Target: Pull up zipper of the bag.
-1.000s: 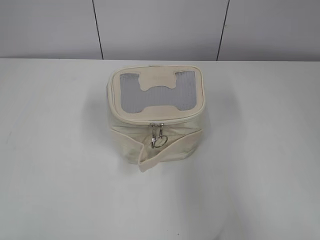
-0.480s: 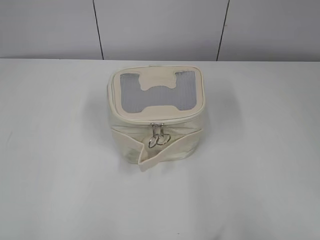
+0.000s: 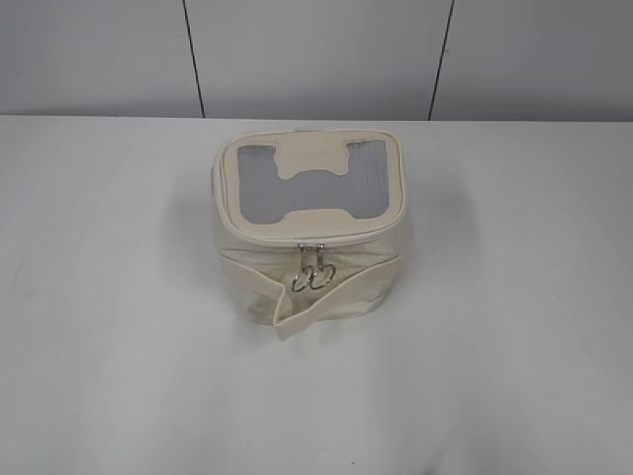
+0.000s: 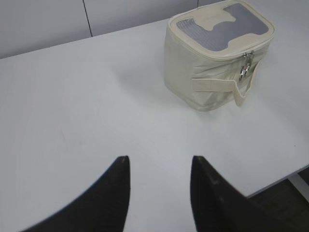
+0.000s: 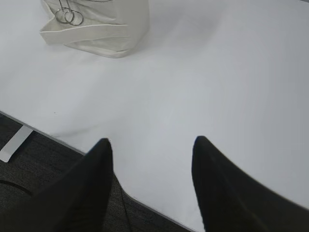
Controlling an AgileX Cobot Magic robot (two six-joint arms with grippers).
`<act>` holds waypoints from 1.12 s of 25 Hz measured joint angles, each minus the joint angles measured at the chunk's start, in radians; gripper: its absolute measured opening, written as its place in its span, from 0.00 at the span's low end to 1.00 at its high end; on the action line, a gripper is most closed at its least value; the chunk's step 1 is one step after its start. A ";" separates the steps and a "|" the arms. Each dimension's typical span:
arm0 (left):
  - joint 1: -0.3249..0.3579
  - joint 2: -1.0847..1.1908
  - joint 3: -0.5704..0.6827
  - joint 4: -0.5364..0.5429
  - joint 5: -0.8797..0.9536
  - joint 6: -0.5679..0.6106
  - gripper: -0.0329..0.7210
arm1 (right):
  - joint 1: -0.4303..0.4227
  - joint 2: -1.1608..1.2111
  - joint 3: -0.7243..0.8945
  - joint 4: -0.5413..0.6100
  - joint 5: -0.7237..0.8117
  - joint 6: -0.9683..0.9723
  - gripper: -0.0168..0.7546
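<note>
The zipper is closed: both black hands, left (image 4: 159, 166) and right (image 5: 152, 150), hang spread, well apart from the small boxy cream-white soft bag (image 3: 309, 233); its silver ring pulls (image 3: 315, 277) are free.

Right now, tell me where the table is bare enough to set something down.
The white table is bare on every side of the bag: left, right, behind toward the wall, and in front to the near edge. The only tight spot is against its front, where the strap and ring pulls stick out. Both claws, left claw and right claw, hang open, well away.
</note>
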 joint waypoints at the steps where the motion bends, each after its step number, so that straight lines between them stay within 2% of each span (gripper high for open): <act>1: 0.000 0.000 0.000 0.000 0.000 0.000 0.46 | 0.000 0.000 0.000 -0.004 0.000 0.001 0.57; 9: 0.001 0.000 0.000 -0.001 -0.001 0.000 0.42 | 0.000 0.000 0.001 -0.006 -0.003 0.004 0.57; 11: 0.019 0.000 0.000 -0.002 -0.001 0.000 0.42 | -0.010 0.000 0.001 -0.006 -0.003 0.004 0.57; 13: 0.076 0.000 0.000 -0.003 -0.001 0.000 0.42 | -0.047 0.000 0.001 -0.006 -0.003 0.004 0.57; 16: 0.229 -0.008 0.001 -0.003 -0.001 0.000 0.41 | -0.136 0.000 0.001 -0.006 -0.004 0.005 0.57; 19: 0.354 -0.017 0.001 -0.003 -0.001 0.000 0.40 | -0.232 -0.002 0.001 -0.006 -0.006 0.005 0.57; 23: 0.381 -0.017 0.002 -0.003 -0.001 -0.001 0.39 | -0.304 -0.040 -0.001 -0.006 -0.005 0.006 0.57; 28: 0.379 -0.017 0.002 -0.001 -0.001 -0.001 0.39 | -0.314 -0.041 -0.001 0.005 -0.011 0.008 0.57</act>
